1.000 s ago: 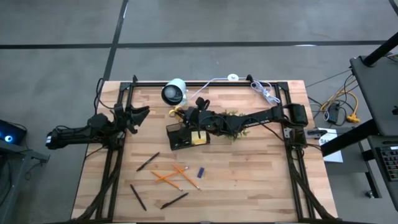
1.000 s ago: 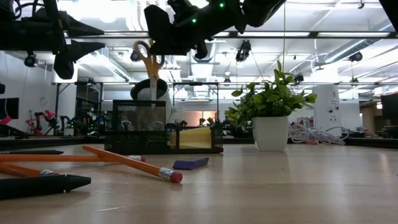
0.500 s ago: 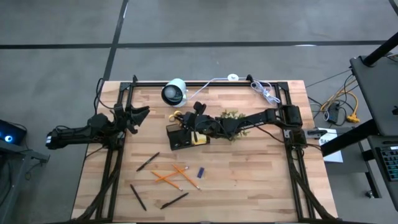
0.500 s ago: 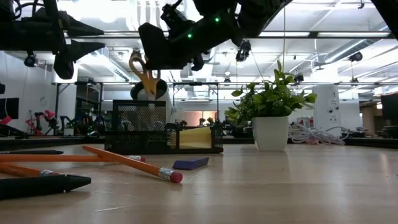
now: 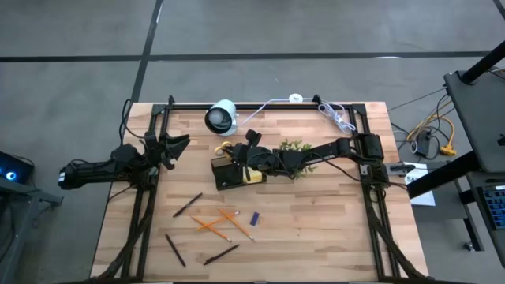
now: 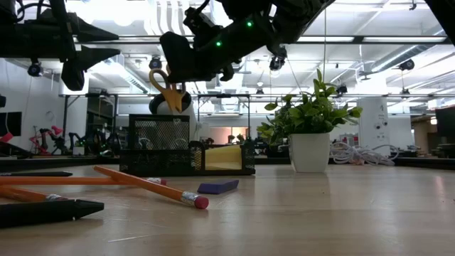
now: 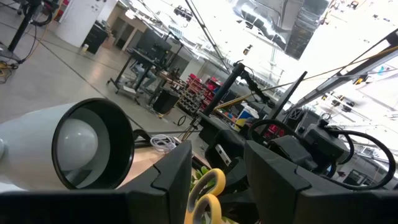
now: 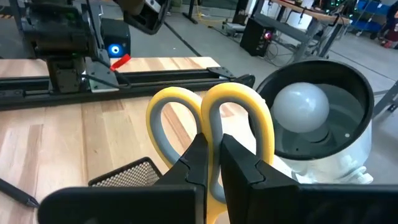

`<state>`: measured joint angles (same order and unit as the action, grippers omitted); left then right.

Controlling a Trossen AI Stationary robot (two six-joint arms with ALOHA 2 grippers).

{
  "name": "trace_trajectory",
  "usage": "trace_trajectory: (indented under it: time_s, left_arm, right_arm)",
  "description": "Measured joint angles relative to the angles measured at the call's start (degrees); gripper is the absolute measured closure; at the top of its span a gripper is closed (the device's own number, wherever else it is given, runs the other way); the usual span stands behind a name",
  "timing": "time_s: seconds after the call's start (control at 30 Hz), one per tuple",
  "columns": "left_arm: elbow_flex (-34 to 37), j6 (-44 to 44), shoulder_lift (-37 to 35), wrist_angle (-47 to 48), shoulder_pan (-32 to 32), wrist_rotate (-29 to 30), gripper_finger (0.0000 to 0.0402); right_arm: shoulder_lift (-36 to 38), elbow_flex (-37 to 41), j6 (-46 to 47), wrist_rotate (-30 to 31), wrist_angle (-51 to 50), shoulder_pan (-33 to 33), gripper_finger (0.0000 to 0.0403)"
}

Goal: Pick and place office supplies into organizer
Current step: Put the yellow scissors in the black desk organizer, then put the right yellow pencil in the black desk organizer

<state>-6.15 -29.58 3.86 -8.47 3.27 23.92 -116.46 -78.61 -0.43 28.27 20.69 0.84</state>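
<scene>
My right gripper [image 5: 239, 155] is shut on the yellow-handled scissors [image 6: 166, 88], just above the tall mesh cup of the black organizer [image 5: 231, 175]. The scissors' handles [image 8: 211, 118] stick out past the fingers and the blades point down over the cup's rim [image 6: 160, 117]. A yellow sticky-note pad [image 6: 222, 156] stands in the organizer's low compartment. Orange pencils [image 5: 215, 225], black pens [image 5: 187, 206] and a blue piece [image 5: 254, 218] lie on the table nearer the front edge. My left gripper [image 5: 178, 143] hangs open over the table's left side. My right gripper pinches the scissors between its two fingers [image 8: 196, 157] just below the yellow handle loops [image 8: 208, 134], where the loops meet. The fingers come from the table's right, slanting down. The scissors are lifted clear and hang tilted, handles up and blades down toward the organizer's cup.
A white round lamp stands just behind the organizer. A potted green plant [image 6: 310, 126] sits to its right, under my right arm. A white coiled cable [image 5: 334, 117] lies at the far right corner. Bare wood shows on the table's near right part.
My right gripper has moved a little toward the table's left and down toward the organizer, tipping as it went. The scissors have come lower and now hang tilted with their tips close to the mesh cup's rim.
</scene>
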Motion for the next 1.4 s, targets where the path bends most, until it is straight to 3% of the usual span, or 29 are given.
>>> trace_trajectory:
  time_s: [0.73, 1.23, 1.4]
  left_arm:
    - [0.0, 0.0, 0.0, 0.0, -0.02, 0.0, 0.0269]
    - [0.0, 0.02, -0.02, 0.01, -0.01, -0.02, 0.0269]
    - [0.0, 0.02, -0.02, 0.02, -0.01, -0.04, 0.0269]
  right_arm:
    - [0.04, 0.11, 3.46, -0.01, -4.25, -0.09, 0.0309]
    - [1.62, -2.88, 4.5, 0.02, -4.36, 1.56, 0.0319]
    - [2.88, -4.68, 5.58, 0.11, -9.18, 2.42, 0.0315]
